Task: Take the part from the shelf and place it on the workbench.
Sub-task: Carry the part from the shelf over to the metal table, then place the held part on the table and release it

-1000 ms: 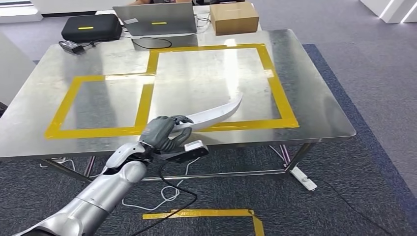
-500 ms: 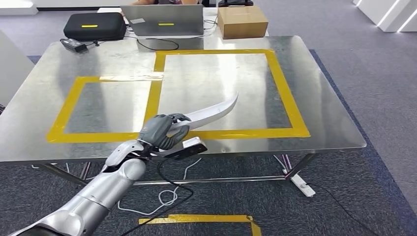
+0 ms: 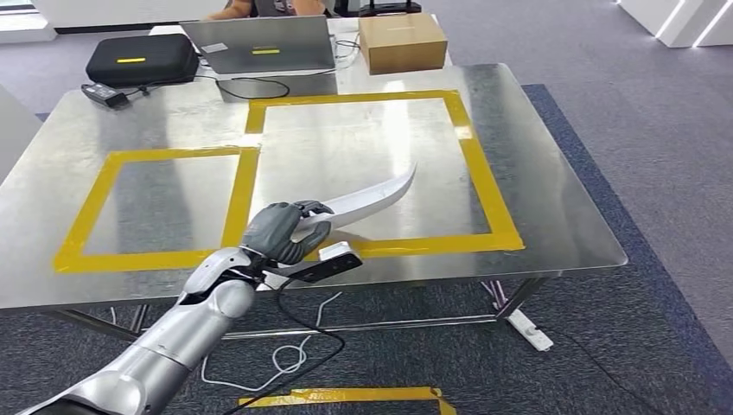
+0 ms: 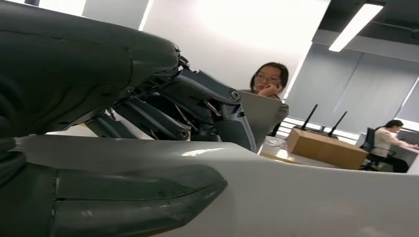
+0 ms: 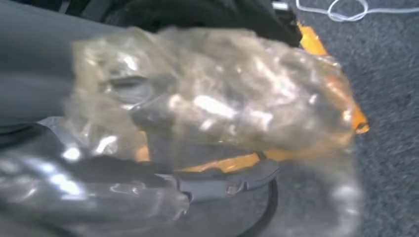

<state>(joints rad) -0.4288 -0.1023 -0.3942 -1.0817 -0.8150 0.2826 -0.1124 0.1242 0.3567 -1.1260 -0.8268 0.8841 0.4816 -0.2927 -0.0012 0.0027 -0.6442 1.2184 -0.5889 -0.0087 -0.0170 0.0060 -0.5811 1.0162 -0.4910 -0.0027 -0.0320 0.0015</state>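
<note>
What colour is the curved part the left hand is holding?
White, seen best in the head view: the curved part in the left hand.

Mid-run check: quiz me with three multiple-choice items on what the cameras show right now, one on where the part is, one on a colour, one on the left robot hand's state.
1. Where is the white curved part?
A. Lying flat inside the smaller taped frame
B. Held in the left robot hand, reaching out over the workbench
C. On the cardboard box

2. What colour is the tape marking the frames on the workbench?
A. Yellow
B. Red
C. Blue

3. What is the left robot hand doing?
A. Hanging open with nothing in it
B. Pressing flat on the bench
C. Gripping the part

Answers: 1 B, the head view shows the part's end in the hand, its tip over the larger taped frame. 2 A, the strips are yellow. 3 C, the fingers are wrapped around the part.
</note>
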